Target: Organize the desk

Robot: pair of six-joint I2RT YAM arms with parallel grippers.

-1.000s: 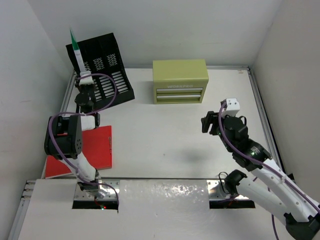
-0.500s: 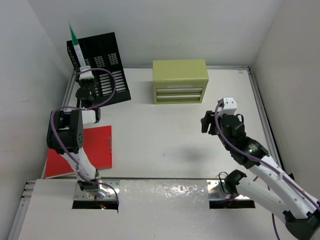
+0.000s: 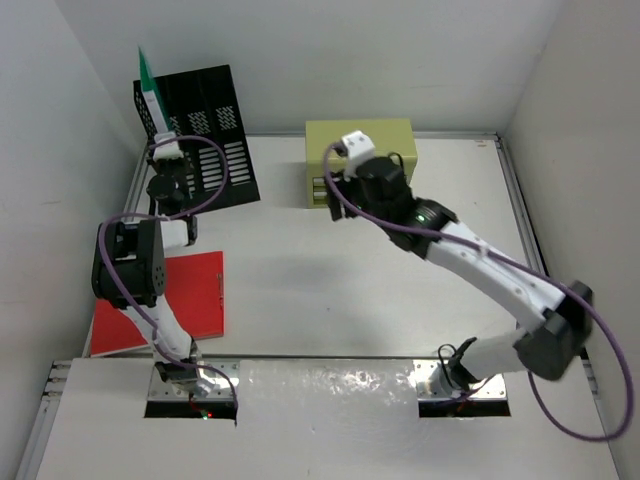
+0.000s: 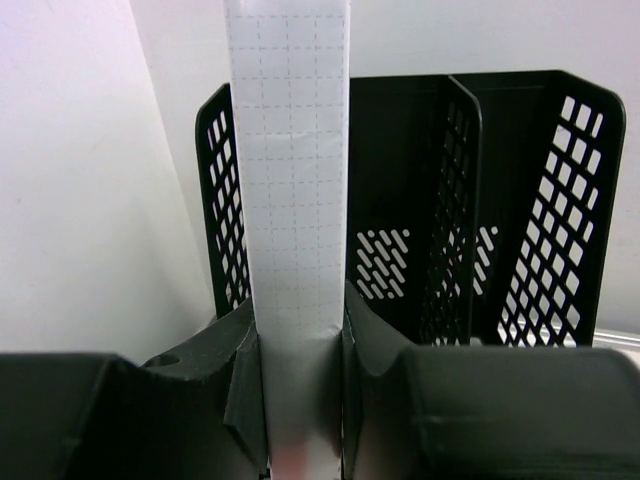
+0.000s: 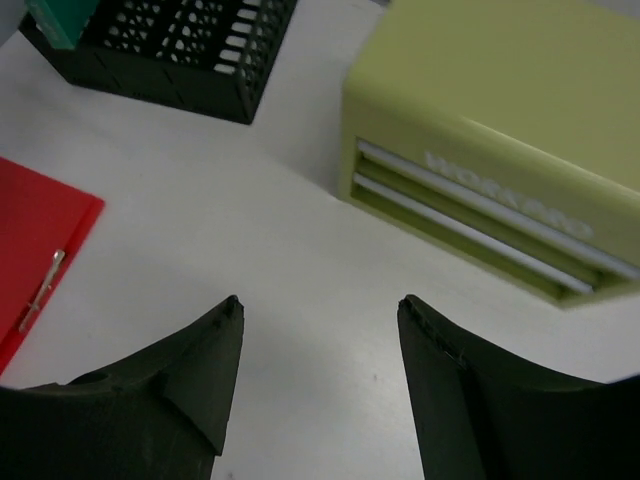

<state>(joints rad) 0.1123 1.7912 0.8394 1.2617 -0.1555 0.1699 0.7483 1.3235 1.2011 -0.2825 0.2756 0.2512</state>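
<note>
The white desk carries a black mesh file rack at the far left and an olive-green drawer box at the far middle. My left gripper is shut on a green and white notebook and holds it upright at the rack's left end. In the left wrist view the notebook's grid-paper edge stands between the pads, with the rack just behind. My right gripper is open and empty over the desk in front of the drawer box.
A red folder with a metal clip lies flat at the near left and shows in the right wrist view. The rack's corner shows there too. Walls close in on the left, back and right. Grey rails run along the desk edges.
My right arm has swung from the right side of the desk far to the left and back, to the front of the drawer box. My left gripper has shifted the notebook slightly towards the rack.
</note>
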